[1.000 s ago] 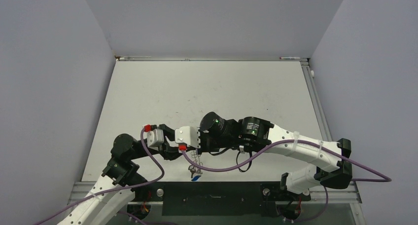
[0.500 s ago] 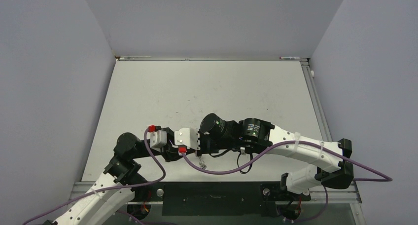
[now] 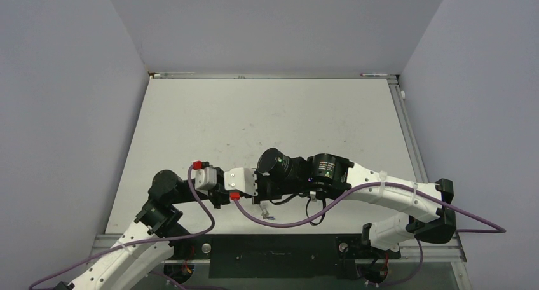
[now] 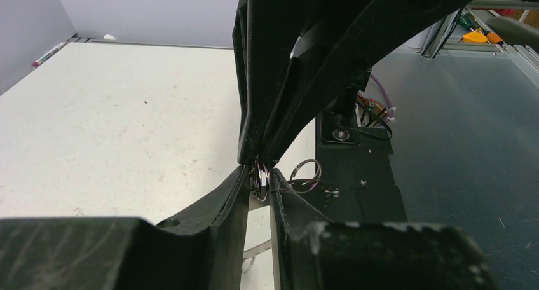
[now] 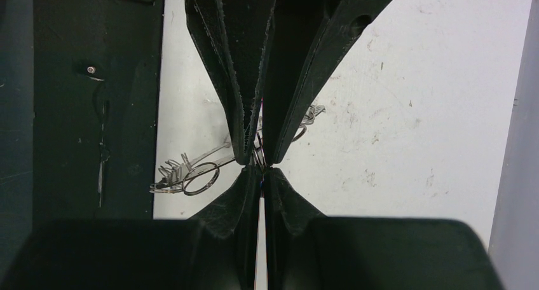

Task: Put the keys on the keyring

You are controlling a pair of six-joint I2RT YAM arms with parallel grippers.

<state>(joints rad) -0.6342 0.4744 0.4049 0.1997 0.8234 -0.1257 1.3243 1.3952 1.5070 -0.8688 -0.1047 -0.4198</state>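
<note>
Both arms meet tip to tip over the near edge of the white table [image 3: 267, 112], and we judge the placement deliberate. The small thin silvery metal keyring [image 4: 261, 187] is held there edge-on, clear of the surface, so that whatever hangs from its rim can swing free. The right pincer [image 5: 257, 169] is clamped fully on the keyring's rim and serves as the fixed holder. The left pincer [image 4: 258, 175] faces it from the opposite side, its jaws standing narrow on either side of the same rim, just beside the right fingertips. We cannot tell from the wrist views whether they press the metal or only flank it. We judge that two grips set so near each other are meant to steady the ring, or pry it apart, at one spot, as threading a key requires. A small round wire loop [image 5: 201, 177] hangs beside the grip point. Next to it are thin silvery pieces that we take for the small silver metal keys [image 5: 170, 174] (no coloured tag shows, so this reading is uncertain). Caution: the rim is thin and smooth, and a slight misalignment between the pincers may twist it out of hold.
</note>
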